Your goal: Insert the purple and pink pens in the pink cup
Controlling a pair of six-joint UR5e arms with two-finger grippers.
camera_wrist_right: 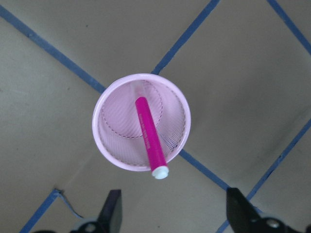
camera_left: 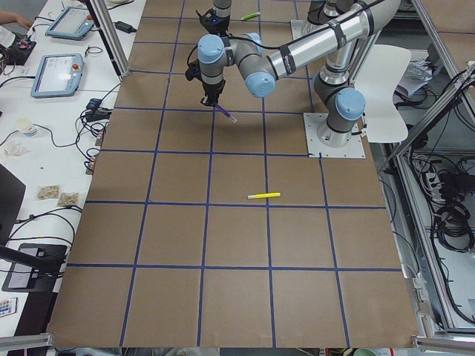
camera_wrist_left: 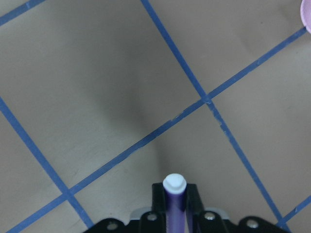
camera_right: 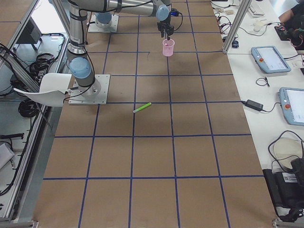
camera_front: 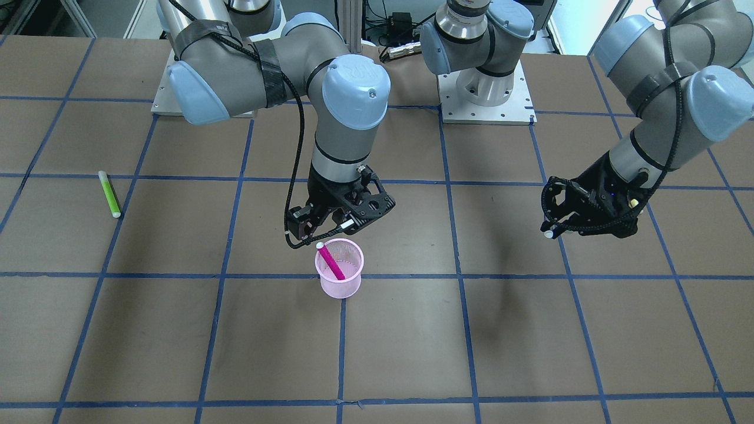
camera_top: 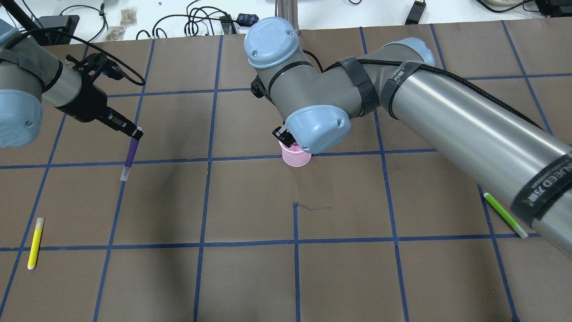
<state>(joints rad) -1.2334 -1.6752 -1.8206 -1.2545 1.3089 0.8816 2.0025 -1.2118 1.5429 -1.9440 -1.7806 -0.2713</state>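
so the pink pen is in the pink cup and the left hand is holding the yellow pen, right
No, the left hand is holding the purple pen, as the overhead exterior view shows; the yellow pen lies loose, away from it. The pink pen is in the pink cup.

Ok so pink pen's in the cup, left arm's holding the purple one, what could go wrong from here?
One: the right gripper hangs open just above the pink cup, so the left gripper could bump it bringing the purple pen over. Two: the pink pen leans across the cup's opening, so the purple pen could catch on it or tip the cup. Three: the left gripper holds the purple pen by one end, tilted, so it may miss.
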